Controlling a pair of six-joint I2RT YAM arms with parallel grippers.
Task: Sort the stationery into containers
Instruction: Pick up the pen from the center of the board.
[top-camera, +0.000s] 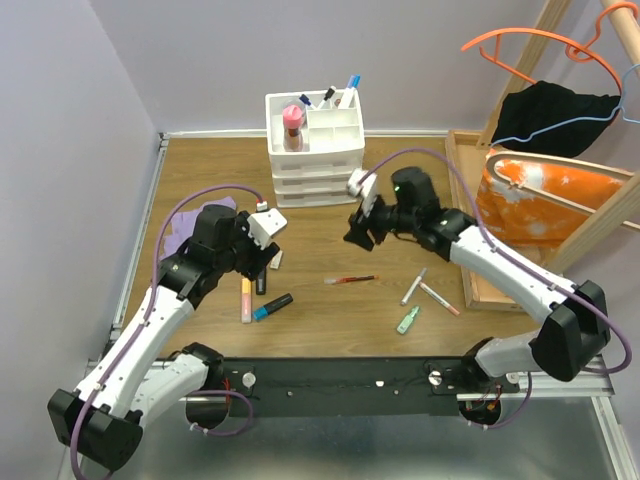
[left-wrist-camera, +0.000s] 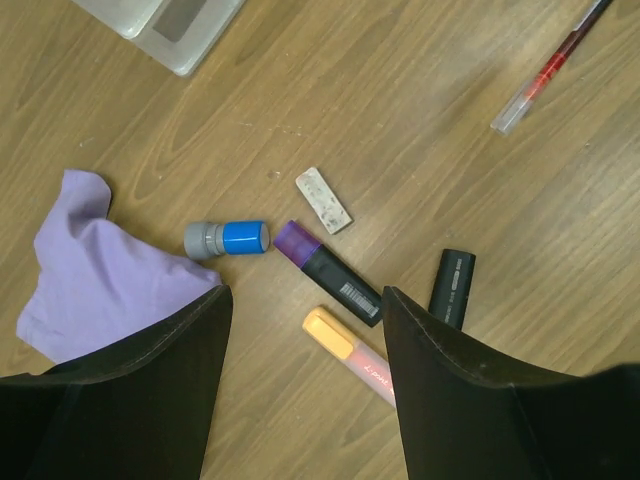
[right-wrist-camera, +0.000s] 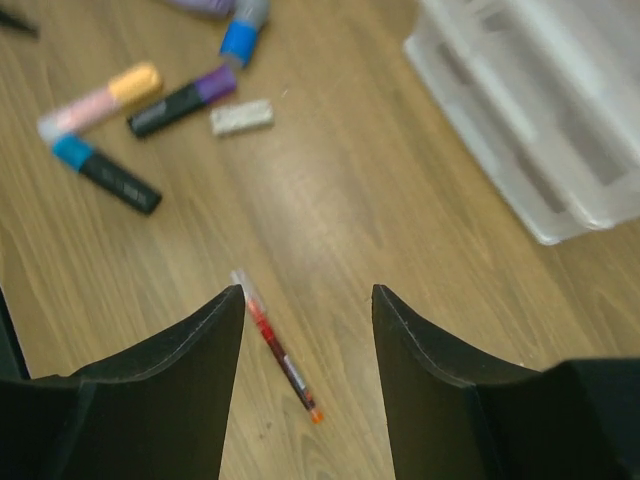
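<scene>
The white drawer organiser (top-camera: 312, 150) stands at the back with several pens in its top compartments. My left gripper (top-camera: 262, 262) is open and empty, hovering (left-wrist-camera: 305, 292) over an orange-capped highlighter (left-wrist-camera: 345, 350), a purple-capped black highlighter (left-wrist-camera: 325, 272), a black marker (left-wrist-camera: 452, 285) and a blue-capped stub (left-wrist-camera: 228, 239). My right gripper (top-camera: 358, 230) is open and empty (right-wrist-camera: 308, 290) above a red pen (right-wrist-camera: 278, 348), which lies on the table well below its fingers. A grey pen (top-camera: 413, 286), a pink pen (top-camera: 440, 299) and a small green piece (top-camera: 407, 320) lie at the front right.
A purple cloth (top-camera: 195, 225) lies under my left arm. A wooden tray-frame (top-camera: 470, 220) with an orange-and-white cloth (top-camera: 545, 205) stands at the right edge, hangers and a black cloth above it. A small white block (left-wrist-camera: 324, 200) lies by the highlighters.
</scene>
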